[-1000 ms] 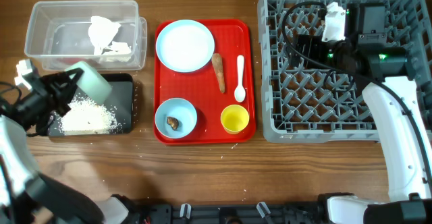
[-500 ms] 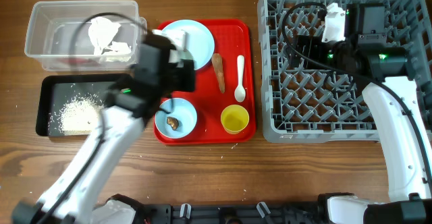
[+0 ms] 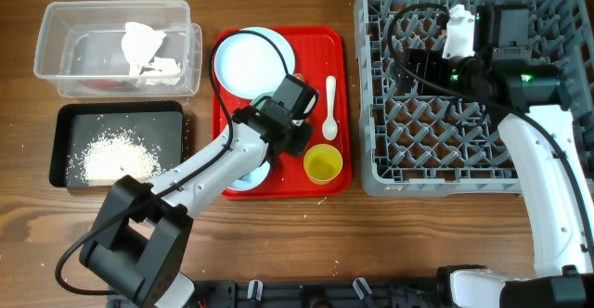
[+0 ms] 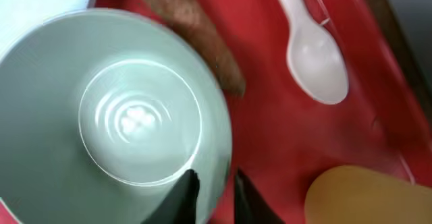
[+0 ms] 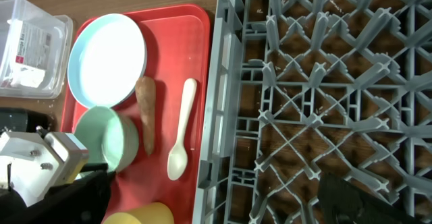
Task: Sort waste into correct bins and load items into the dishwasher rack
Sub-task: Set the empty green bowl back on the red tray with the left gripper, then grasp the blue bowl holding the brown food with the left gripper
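My left gripper (image 3: pixel 293 115) is opening at the rim of the mint bowl (image 4: pixel 121 116), letting it go on the red tray beside the brown food stick (image 4: pixel 202 35); the bowl also shows in the right wrist view (image 5: pixel 101 140). The white spoon (image 3: pixel 330 107) and the yellow cup (image 3: pixel 323 164) lie on the tray to its right. The pale-blue plate (image 3: pixel 251 62) is at the tray's back. The light-blue bowl (image 3: pixel 251 176) is mostly hidden under my left arm, and its brown lump is hidden. My right gripper (image 3: pixel 422 67) hovers open and empty over the grey rack (image 3: pixel 371 113).
The clear tub (image 3: pixel 56 76) at the back left holds the white napkin (image 3: pixel 144 48). The black tray (image 3: pixel 65 122) in front of it holds white crumbs (image 3: pixel 116 157). The red tray's rim (image 3: pixel 339 57) lies close to the rack's left wall (image 5: pixel 223 82).
My left arm has swung right from over the black tray to the red tray, carrying the mint bowl. The right arm has not moved.
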### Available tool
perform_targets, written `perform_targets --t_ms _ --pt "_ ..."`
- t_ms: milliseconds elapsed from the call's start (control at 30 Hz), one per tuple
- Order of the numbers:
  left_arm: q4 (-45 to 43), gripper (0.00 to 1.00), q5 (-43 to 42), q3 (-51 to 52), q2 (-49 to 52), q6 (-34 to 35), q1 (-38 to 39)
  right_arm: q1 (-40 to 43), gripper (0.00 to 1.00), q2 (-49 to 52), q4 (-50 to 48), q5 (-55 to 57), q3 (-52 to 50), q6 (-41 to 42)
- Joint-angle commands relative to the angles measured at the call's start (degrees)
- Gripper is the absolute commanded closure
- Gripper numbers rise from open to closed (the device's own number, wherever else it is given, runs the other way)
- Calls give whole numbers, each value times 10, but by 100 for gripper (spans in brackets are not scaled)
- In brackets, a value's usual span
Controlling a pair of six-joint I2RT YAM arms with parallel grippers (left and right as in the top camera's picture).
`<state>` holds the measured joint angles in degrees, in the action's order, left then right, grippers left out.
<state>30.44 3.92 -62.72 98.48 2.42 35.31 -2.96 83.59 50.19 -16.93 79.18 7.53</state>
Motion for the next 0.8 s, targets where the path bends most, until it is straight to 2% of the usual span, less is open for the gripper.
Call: perform_targets --t_ms 0,33,167,200,267,333,467,633,700,767 --pt "1 69 68 0 2 -4 2 -5 0 4 0 -8 10 4" --pt "2 63 95 -4 0 6 2 -5 0 4 0 -8 10 4" --pt "91 54 104 -71 -39 92 2 -5 0 4 0 -7 10 3" --pt "145 52 93 -92 -57 119 2 -5 0 4 0 -8 10 4" --pt "188 50 65 -95 -77 154 2 -5 0 4 0 -8 10 1" --pt "232 50 -14 -92 -73 191 2 -5 0 4 0 -7 10 1" --pt "242 55 -39 -33 -43 252 2 -5 0 4 3 -8 10 1" --pt "185 55 -41 37 -15 255 2 -5 0 4 4 -8 10 2" --pt "161 59 -41 55 -10 255 2 -5 0 4 5 -8 10 2" --pt "158 72 -41 56 -10 255 2 -5 0 4 5 -8 10 2"
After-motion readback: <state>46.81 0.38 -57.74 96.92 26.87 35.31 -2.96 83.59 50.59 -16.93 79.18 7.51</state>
